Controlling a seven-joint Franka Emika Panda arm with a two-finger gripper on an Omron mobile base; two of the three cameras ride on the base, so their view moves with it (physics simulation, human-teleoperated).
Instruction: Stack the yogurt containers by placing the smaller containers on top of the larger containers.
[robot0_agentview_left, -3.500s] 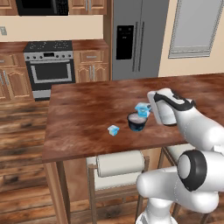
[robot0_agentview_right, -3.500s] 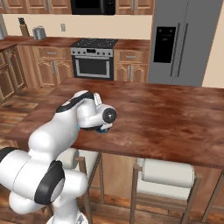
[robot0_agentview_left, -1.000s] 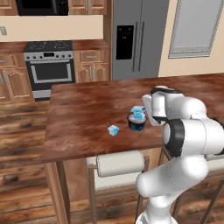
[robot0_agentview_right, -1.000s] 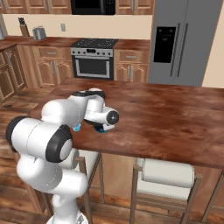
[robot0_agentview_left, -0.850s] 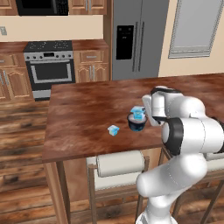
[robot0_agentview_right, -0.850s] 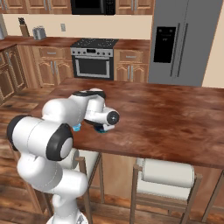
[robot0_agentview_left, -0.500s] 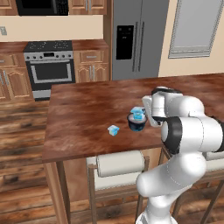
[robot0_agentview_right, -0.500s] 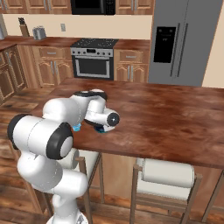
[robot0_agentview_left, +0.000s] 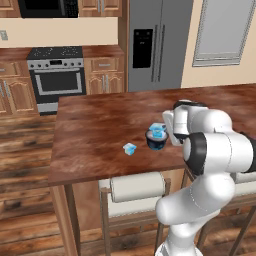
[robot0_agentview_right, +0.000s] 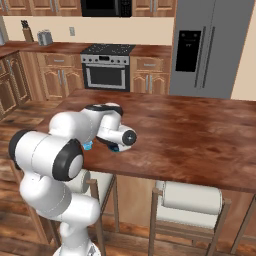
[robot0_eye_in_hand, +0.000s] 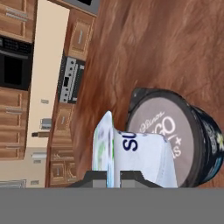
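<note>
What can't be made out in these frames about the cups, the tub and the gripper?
- Gripper: hand view shows just its fingertips at the bottom edge; grip on the light-blue cup unclear.
- Whether that cup rests on the dark tub or hovers above: too small in the left base view.
- Right base view: the arm covers the tub.
- Second cup: lid detail too small.

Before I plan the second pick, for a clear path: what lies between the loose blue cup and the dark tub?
In the left base view, bare counter separates the small cup and the tub.
</note>
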